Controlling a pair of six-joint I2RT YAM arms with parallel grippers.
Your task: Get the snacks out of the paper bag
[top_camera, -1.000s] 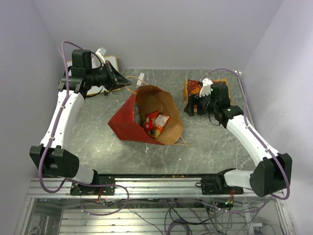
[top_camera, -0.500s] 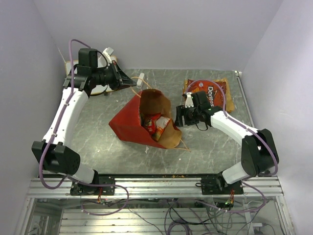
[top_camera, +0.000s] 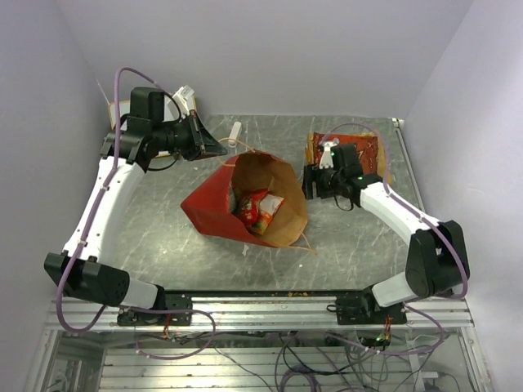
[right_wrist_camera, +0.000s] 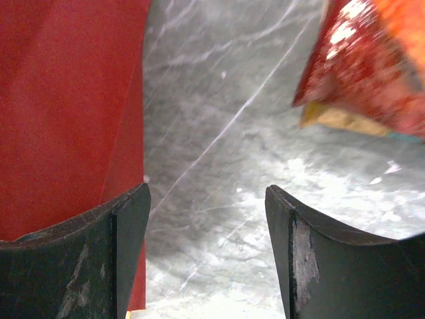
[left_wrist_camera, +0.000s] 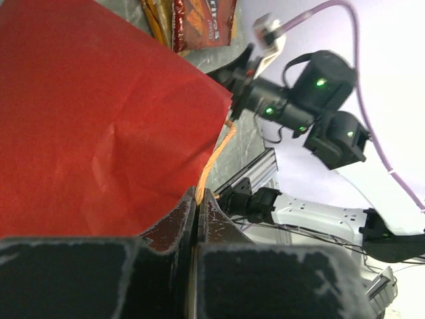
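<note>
The paper bag [top_camera: 208,206] lies in the middle of the table, red outside and brown inside, its mouth gaping toward the right. Several orange and red snacks [top_camera: 256,208] sit inside it. My left gripper [top_camera: 217,149] is shut on the bag's tan cord handle [left_wrist_camera: 211,157] at the back rim, holding the mouth up; the red bag wall [left_wrist_camera: 99,119] fills the left wrist view. My right gripper [top_camera: 311,181] hovers open just right of the bag's mouth, with bare table between its fingers [right_wrist_camera: 126,219]. More snack packets [top_camera: 369,149] lie behind the right arm.
A white board [top_camera: 186,98] leans at the back left corner. A small white object [top_camera: 234,132] lies behind the bag. The purple walls close in on three sides. In the right wrist view the bag [right_wrist_camera: 66,100] is left and a red packet [right_wrist_camera: 372,73] is upper right.
My right arm came down a little between the packets at the back right and the bag's mouth. The left gripper kept its hold on the handle and shifted a little.
</note>
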